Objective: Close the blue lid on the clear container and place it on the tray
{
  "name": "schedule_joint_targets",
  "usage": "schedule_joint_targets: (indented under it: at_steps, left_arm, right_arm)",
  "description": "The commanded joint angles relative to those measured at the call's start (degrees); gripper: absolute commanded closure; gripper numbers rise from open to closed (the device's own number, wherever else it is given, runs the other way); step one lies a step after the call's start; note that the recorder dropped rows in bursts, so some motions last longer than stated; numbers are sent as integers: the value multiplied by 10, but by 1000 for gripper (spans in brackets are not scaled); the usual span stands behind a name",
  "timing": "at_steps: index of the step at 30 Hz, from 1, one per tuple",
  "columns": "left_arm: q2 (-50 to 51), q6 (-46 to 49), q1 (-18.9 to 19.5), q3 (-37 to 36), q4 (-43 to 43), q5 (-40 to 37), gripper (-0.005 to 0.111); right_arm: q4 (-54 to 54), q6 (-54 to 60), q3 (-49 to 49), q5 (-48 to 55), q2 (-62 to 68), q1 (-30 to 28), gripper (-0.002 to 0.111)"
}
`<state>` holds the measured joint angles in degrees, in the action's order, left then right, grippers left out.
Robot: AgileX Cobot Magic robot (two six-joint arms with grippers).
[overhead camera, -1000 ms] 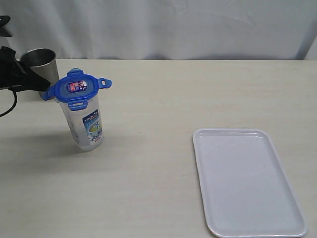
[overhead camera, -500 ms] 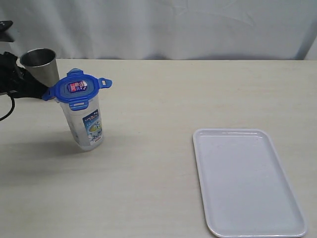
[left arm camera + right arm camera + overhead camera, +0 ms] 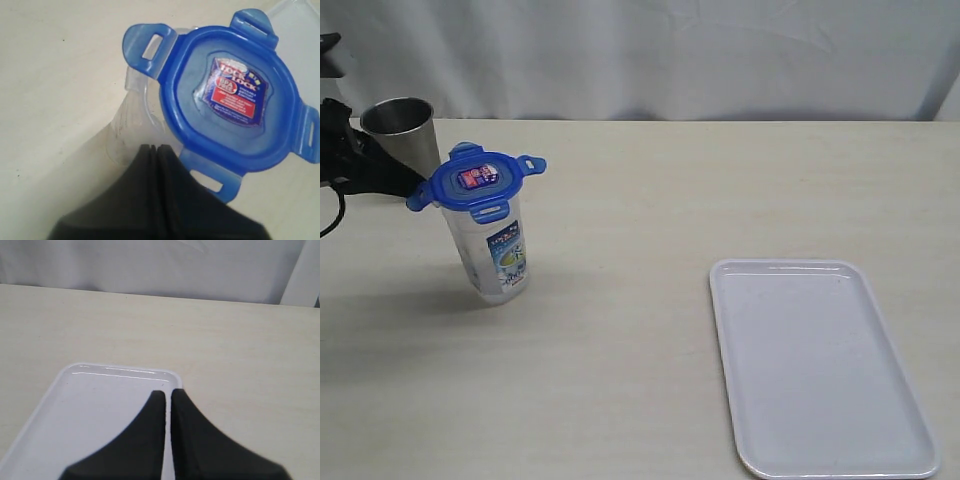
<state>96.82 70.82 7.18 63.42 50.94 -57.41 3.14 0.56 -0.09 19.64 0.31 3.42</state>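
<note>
A white curtain hangs behind the pale table (image 3: 650,200). The tray (image 3: 820,370) lies at about 4 o'clock on it, bare. The clear container (image 3: 498,255) stands upright at about 9 o'clock, well apart from the tray, with a grey metal cup (image 3: 402,125) at its 10 o'clock. The blue lid (image 3: 475,180) sits on top of the container, slightly askew, its flaps sticking out sideways, so I judge it seated but not snapped down. My left tool (image 3: 154,150) is clenched on nothing, its tip just beside one flap; I cannot tell whether it touches. My right tool (image 3: 167,395) is clenched and empty off to the near side of the tray. Left to do: latch the flaps, then carry the container to the tray
</note>
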Motion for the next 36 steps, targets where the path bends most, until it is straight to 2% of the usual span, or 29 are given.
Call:
schedule_joint_targets:
  at_steps: [1, 17, 22, 26, 28, 31, 33, 36]
  left_arm:
    - [-6, -7, -9, 0, -2, -9, 107]
    - [-8, -39, -12, 0, -27, 8, 107]
    - [-43, -51, -12, 0, -32, 74, 107]
    - [-111, -47, -12, -24, -16, 163, 107]
    - [-141, -12, -12, -39, 18, 179, 107]
    - [-171, 86, -14, -57, 120, 152, 107]
    - [-179, 135, -30, -61, 167, 129, 107]
    - [-179, 160, -79, -61, 169, 131, 107]
  right_arm:
    - [1, 2, 1, -1, -3, 1, 104]
    - [1, 2, 1, -1, -3, 1, 104]
    - [1, 2, 1, -1, -3, 1, 104]
    - [1, 2, 1, -1, -3, 1, 104]
    - [1, 2, 1, -1, -3, 1, 104]
    - [1, 2, 1, -1, -3, 1, 104]
    - [1, 2, 1, -1, -3, 1, 104]
    - [1, 2, 1, -1, -3, 1, 104]
